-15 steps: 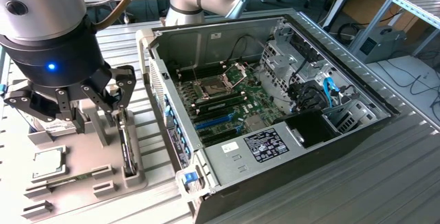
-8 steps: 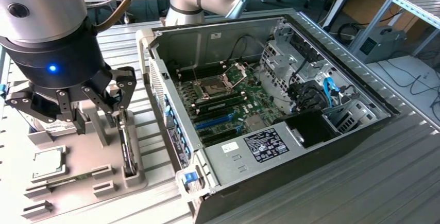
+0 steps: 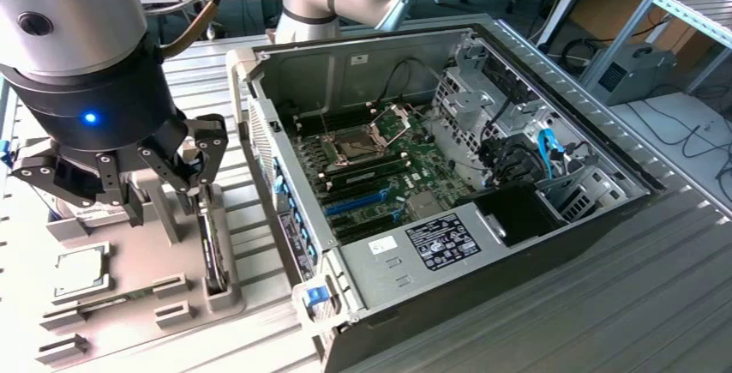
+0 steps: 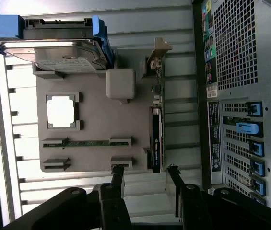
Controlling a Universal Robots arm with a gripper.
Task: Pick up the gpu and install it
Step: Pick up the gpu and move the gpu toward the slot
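The gpu (image 4: 157, 139) is a thin black card standing on its long edge in a slot of the grey fixture plate (image 4: 97, 124), with its silver bracket (image 4: 159, 50) at one end. In the exterior view the gpu (image 3: 206, 244) shows as a dark strip just below my gripper (image 3: 149, 189). My gripper (image 4: 145, 175) hangs open above the plate, off the card's end opposite the bracket. Its fingers (image 4: 117, 175) hold nothing and do not touch the card.
On the same plate lie a hard drive (image 4: 53, 48) in a blue caddy, a square processor chip (image 4: 61, 111) and a memory stick (image 4: 87, 142). The open computer case (image 3: 595, 219) lies at the exterior view's right, its motherboard (image 3: 366, 176) with blue slots (image 3: 360, 203) exposed.
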